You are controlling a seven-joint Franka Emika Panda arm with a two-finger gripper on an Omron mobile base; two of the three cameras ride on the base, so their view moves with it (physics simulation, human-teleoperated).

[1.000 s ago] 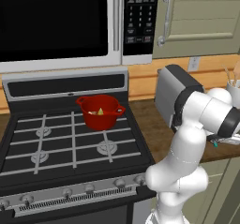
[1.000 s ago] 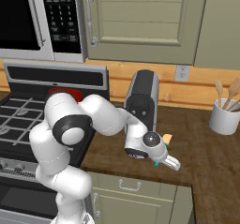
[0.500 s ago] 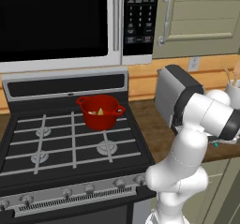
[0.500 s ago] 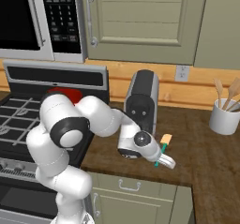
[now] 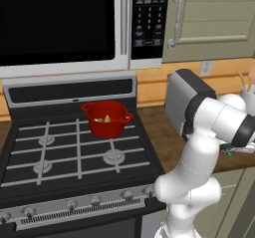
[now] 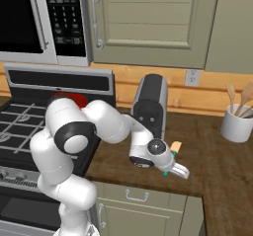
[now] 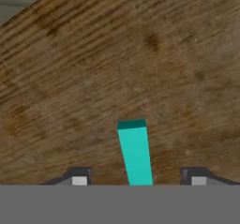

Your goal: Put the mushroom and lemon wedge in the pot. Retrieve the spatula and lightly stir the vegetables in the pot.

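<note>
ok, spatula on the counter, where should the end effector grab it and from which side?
Grip the spatula on its thin teal handle, coming straight down from above. It lies flat on the wooden counter, so only its long sides offer faces to pinch. In the hand view the end effector is open with the handle centred between the fingertips, so closing across its width looks right. The tan head is wider.

Glossy red pot (image 5: 106, 120); wood-grain counter (image 7: 93, 68).

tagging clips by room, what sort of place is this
A rendered home kitchen, it seems: a gas stove with a red pot on a burner, a microwave above it, and green cabinets over a wooden counter.
</note>
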